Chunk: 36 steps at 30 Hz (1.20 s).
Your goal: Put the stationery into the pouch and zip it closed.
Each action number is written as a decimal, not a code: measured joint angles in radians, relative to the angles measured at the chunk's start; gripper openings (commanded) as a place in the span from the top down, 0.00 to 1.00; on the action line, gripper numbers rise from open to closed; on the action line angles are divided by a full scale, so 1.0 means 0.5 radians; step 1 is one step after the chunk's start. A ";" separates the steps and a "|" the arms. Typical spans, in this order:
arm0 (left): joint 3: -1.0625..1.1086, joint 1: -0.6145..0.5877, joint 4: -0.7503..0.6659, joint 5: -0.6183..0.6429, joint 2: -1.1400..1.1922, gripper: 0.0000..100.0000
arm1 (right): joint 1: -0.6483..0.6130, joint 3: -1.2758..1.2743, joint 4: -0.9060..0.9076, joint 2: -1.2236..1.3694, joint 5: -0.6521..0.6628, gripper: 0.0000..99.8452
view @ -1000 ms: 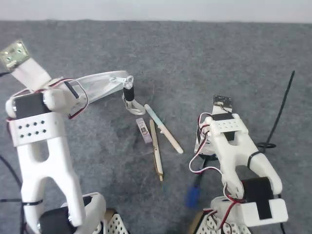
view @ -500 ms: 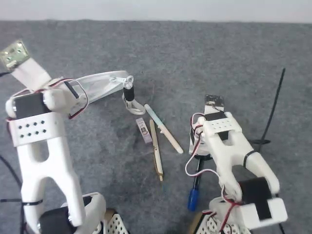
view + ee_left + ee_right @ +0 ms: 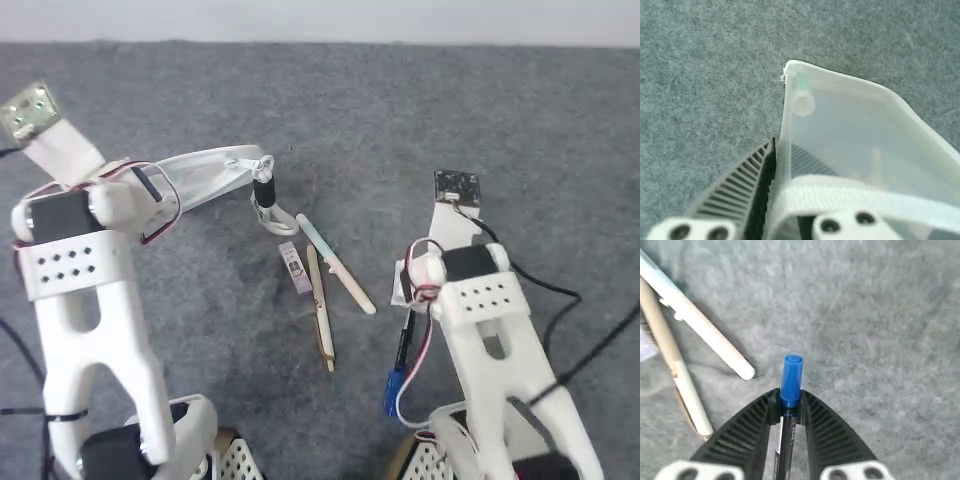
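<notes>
Pen (image 3: 792, 372), blue-capped, in ribbed right claw (image 3: 789, 393)

The table (image 3: 450, 120) is mottled grey. The pouch (image 3: 865, 135) is see-through white with a fine mesh grid. The black pen (image 3: 791, 371) has a blue cap. The white pen (image 3: 345, 280) pales to blue at one end, beside a tan pen (image 3: 320, 315) and a lilac strip (image 3: 294, 266). The right claw (image 3: 789, 393) has black ribbed fingers (image 3: 752, 425).

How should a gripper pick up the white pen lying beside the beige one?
I'd grip the white pen on its barrel toward the end nearer the arms' bases, coming straight down with jaws across it. It lies flat and diagonal, and there it fans away from the beige pen, leaving room on both sides.
</notes>
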<state>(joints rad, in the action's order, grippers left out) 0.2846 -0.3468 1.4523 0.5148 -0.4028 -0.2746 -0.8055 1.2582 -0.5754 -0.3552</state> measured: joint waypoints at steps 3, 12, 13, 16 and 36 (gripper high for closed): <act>0.000 0.000 0.000 0.000 0.000 0.99 | 0.000 0.000 0.000 -0.101 0.000 0.99; 0.000 0.000 0.000 0.000 0.000 0.99 | -0.261 0.000 -0.003 -0.463 0.000 0.99; 0.000 0.000 0.000 0.000 0.000 0.99 | -0.301 0.000 -0.012 -0.516 0.000 0.99; 0.000 0.000 0.000 0.000 0.000 0.99 | -0.381 0.000 -0.049 -0.657 0.000 0.99; 0.000 0.000 0.000 0.000 0.000 0.99 | -0.829 0.003 -0.635 -1.019 0.034 0.99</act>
<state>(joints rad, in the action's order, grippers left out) 0.2846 -0.3468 1.4523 0.5148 -0.4028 -0.6889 -0.8040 0.9406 -1.0848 -0.3383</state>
